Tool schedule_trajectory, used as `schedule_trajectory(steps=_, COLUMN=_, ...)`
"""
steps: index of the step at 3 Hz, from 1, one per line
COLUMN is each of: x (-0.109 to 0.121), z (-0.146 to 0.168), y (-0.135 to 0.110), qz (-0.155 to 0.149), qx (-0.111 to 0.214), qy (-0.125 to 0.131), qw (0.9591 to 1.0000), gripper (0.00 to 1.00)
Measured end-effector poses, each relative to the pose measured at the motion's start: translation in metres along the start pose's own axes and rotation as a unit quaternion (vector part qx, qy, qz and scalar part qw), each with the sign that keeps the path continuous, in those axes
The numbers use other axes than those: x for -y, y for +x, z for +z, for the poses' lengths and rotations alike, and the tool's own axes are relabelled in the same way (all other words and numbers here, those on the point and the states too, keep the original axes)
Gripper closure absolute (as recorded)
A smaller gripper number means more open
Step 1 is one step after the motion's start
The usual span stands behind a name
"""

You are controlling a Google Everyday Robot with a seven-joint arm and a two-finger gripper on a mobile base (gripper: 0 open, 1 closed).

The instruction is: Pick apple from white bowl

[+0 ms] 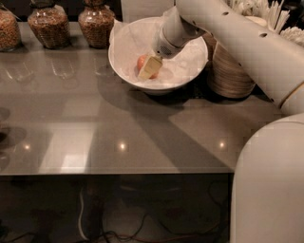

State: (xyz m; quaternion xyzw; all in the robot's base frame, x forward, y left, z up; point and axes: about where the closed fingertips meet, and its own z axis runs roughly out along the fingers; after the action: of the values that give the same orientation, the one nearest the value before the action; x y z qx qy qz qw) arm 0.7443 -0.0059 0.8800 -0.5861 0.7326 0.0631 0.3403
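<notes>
The white bowl (190,71) stands at the back of the grey table, lined with crinkled white tissue paper. The small orange-red apple (141,61) lies in the bowl's left part. My gripper (149,68) reaches down into the bowl from the upper right and sits right against the apple, covering its right side. The white arm (237,38) runs from the gripper to the right edge of the view.
Three glass jars of brown grains (47,26) stand along the back left. A stack of beige disposable bowls (228,71) sits just right of the white bowl, with cutlery holders (266,14) behind. The robot's white body (270,185) fills the lower right.
</notes>
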Motion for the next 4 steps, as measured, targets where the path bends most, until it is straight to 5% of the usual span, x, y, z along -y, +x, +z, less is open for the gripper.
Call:
schedule_trajectory(steps=2, x=0.004, z=0.018, y=0.019, qz=0.021, qx=-0.025, qy=-0.01, qw=0.9994, gripper=0.3)
schedule_trajectory(steps=4, x=0.005, z=0.021, y=0.025, qz=0.029, qx=-0.031, qy=-0.012, qw=0.999, gripper=0.72)
